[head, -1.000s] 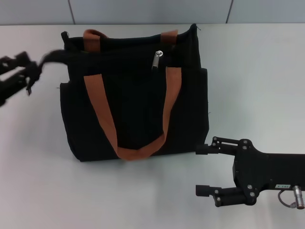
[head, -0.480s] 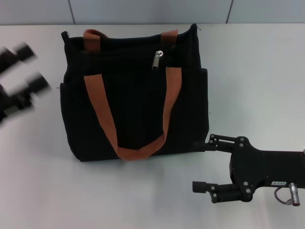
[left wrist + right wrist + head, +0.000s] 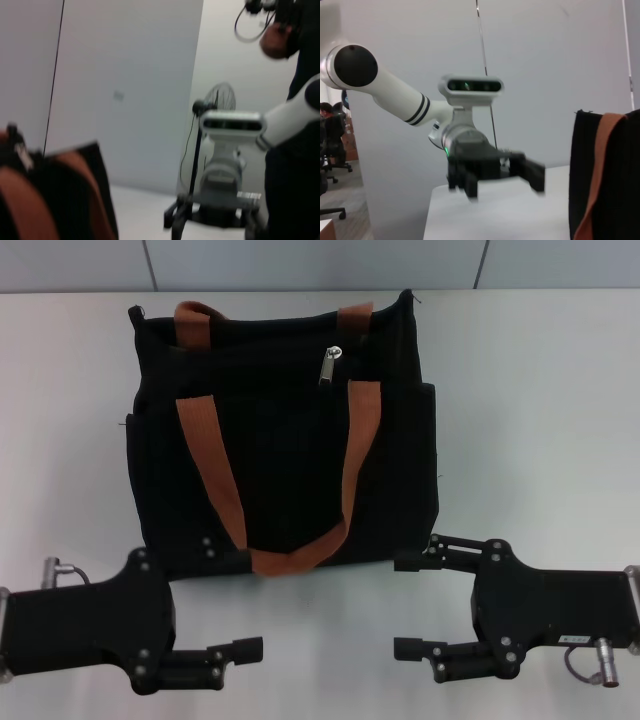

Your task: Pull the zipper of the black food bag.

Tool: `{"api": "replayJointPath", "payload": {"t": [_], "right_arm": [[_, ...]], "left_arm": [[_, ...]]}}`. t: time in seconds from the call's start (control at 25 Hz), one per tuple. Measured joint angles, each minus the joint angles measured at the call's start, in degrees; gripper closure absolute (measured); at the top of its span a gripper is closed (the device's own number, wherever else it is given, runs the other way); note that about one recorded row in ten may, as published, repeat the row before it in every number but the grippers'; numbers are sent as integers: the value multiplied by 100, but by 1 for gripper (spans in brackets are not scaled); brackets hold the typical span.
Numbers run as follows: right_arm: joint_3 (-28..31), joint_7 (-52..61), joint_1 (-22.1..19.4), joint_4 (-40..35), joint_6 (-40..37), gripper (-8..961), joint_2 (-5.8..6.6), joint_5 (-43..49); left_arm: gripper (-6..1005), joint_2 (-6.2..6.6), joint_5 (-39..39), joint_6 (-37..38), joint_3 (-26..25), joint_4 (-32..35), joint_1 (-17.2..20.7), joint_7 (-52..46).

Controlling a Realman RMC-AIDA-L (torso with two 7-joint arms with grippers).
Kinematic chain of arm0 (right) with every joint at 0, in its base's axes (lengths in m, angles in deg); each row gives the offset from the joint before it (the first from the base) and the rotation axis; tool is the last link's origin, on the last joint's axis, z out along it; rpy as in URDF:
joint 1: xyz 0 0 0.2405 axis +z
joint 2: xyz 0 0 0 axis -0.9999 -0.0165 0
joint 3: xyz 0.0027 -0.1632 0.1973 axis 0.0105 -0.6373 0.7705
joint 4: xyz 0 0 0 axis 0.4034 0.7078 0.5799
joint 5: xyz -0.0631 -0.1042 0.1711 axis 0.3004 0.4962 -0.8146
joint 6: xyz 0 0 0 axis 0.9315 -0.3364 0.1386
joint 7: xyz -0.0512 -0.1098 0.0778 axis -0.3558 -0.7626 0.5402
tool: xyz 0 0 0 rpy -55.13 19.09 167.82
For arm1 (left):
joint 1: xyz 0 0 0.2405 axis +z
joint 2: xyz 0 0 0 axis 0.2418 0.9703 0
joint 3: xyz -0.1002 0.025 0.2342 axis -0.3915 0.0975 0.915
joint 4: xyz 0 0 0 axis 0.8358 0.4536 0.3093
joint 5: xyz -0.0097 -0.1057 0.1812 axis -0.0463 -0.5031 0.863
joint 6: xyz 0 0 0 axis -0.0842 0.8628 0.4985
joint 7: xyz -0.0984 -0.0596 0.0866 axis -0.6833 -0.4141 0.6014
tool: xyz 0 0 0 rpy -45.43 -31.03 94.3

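Both grippers, left (image 3: 243, 602) and right (image 3: 408, 605), sit spread at the frame's bottom; your soft black food bag (image 3: 285, 480) will sag, so pinch the small zipper (image 3: 329, 365) tab.

Across the white counter (image 3: 495, 210), at about 7 o'clock from the black food bag (image 3: 620, 175): the left hand (image 3: 495, 182), fingers spread apart, on a white arm (image 3: 395, 95). Along the bag's near edge, an orange-brown strap (image 3: 597, 170). Behind, a grey wall (image 3: 545, 50).
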Motion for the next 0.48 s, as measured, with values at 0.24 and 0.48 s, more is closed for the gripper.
{"api": "replayJointPath", "payload": {"t": [0.24,0.48], "right_arm": [[-12,-200,84,247,55,138,0,4],[-18,-202,99,277,66,139,0,5]], "left_arm": [[189,-19,186,-211,8,-12,-4,8],[189,-22,214,-214,65,-39,-21,8]]}}
